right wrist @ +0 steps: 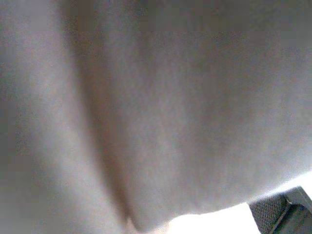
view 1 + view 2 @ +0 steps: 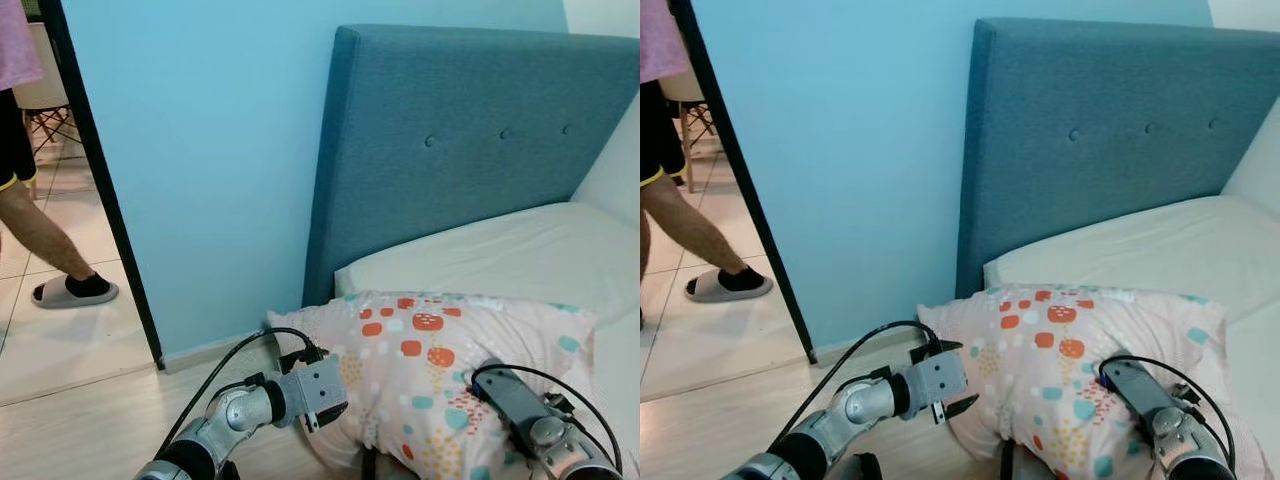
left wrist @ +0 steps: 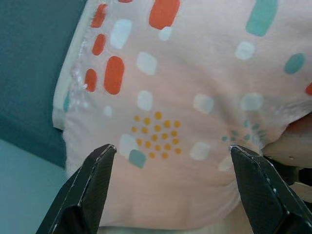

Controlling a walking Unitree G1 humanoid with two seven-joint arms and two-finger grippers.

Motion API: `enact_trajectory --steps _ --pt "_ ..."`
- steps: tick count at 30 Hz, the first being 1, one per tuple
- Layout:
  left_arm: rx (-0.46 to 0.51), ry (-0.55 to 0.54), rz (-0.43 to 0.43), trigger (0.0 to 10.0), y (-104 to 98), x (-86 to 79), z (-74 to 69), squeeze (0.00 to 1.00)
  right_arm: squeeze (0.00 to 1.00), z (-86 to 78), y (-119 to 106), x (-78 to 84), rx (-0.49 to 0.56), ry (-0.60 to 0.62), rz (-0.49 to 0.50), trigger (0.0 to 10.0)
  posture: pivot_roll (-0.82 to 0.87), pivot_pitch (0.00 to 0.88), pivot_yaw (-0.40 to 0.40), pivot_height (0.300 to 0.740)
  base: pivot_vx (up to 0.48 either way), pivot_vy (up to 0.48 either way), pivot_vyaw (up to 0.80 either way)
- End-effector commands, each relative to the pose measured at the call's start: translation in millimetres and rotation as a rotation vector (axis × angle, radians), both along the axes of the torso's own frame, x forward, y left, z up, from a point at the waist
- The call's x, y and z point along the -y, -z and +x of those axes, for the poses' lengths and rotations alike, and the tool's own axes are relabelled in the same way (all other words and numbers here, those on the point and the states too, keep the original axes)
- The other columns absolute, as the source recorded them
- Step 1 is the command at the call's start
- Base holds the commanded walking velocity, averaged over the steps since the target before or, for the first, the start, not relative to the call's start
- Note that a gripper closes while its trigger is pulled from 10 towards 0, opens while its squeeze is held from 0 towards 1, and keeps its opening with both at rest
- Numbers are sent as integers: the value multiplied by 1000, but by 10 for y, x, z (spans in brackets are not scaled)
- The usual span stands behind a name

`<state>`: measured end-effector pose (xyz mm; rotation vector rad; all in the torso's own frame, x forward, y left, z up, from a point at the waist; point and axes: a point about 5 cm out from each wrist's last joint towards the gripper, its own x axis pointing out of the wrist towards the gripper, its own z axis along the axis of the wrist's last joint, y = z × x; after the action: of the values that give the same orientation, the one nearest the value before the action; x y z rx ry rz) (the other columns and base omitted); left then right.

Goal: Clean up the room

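The right arm carries the pillow [image 2: 430, 385] toward the bed [image 2: 520, 250], left hand [image 3: 170, 185] spread open against it, right hand's [image 2: 1160, 420] state hidden, so placing it seems left.

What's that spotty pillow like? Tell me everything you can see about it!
The pillow is soft and puffy, in pale pink cloth printed with orange, teal, white and yellow blobs and dots. It lies at the edge of the white mattress, below the blue headboard, hanging a little over the wooden floor. The left claw sits open right against its end, one finger on each side. The right arm lies across its top, pressing into the cloth.
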<state>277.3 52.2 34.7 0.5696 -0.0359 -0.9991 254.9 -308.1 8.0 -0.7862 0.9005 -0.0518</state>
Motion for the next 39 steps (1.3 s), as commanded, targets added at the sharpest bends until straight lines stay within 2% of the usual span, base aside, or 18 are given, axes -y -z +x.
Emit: enact_trajectory --steps 1,7,11,13,14,17,19,21,22,24,25,26,28,29,31,33,38,39 --pt "-38 -16 -5 10000 70 33 -49 0 0 -82 152 -152 -47 -9 96 10000 -47 99 -9 430 0 0 0" --pt "-24 -102 -6 10000 35 62 40 0 0 -5 79 -177 14 -20 115 10000 -47 108 -9 430 0 0 0" --pt "-25 -233 -25 10000 12 -12 142 0 0 173 -163 -96 164 -7 44 10000 -48 112 -12 430 0 0 0" --pt "-25 -250 -23 10000 15 -34 151 0 0 206 -219 -70 199 3 26 10000 -48 112 -12 430 0 0 0" --pt "-18 -298 5 10000 43 -113 171 0 0 265 -324 -31 260 16 -1 10000 -45 113 -13 430 0 0 0" --pt "-13 -329 27 10000 61 -167 183 0 0 299 -392 -8 298 24 -17 10000 -46 113 -11 430 0 0 0" --pt "-88 -596 73 10000 215 -624 212 0 0 414 -614 -1 424 25 -1 10000 -44 111 -11 430 0 0 0" --pt "-88 -596 73 10000 215 -624 212 0 0 414 -614 -1 424 25 -1 10000 -44 111 -11 430 0 0 0" --pt "-145 -733 81 10000 297 -863 184 0 0 450 -687 -7 463 22 5 10000 -42 110 -11 430 0 0 0" --pt "-145 -733 81 10000 297 -863 184 0 0 450 -687 -7 463 22 5 10000 -42 110 -11 430 0 0 0" --pt "-239 -898 92 10000 436 -1186 69 0 0 496 -775 -22 512 15 14 10000 -33 107 -15 430 0 0 0" --pt "-239 -898 92 10000 436 -1186 69 0 0 496 -775 -22 512 15 14 10000 -33 107 -15 430 0 0 0" --pt "-379 -1065 172 10000 697 -1633 -292 0 0 583 -977 -17 616 23 -14 10000 -24 100 -16 430 0 0 0" --pt "-379 -1065 172 10000 697 -1633 -292 0 0 583 -977 -17 616 23 -14 10000 -24 100 -16 430 0 0 0" --pt "-445 -1106 238 10000 846 -1795 -555 0 0 613 -1146 56 694 72 -66 10000 -23 98 -18 430 0 0 0" --pt "-476 -1106 273 10000 933 -1817 -711 0 0 599 -1292 169 754 139 -119 10000 -23 98 -18 430 0 0 0" --pt "-492 -1097 298 10000 984 -1803 -793 0 0 596 -1434 224 813 163 -136 10000 -22 96 -20 430 0 0 0" --pt "-498 -1084 309 10000 1006 -1782 -825 0 0 629 -1558 190 870 135 -81 10000 -22 96 -20 430 0 0 0"
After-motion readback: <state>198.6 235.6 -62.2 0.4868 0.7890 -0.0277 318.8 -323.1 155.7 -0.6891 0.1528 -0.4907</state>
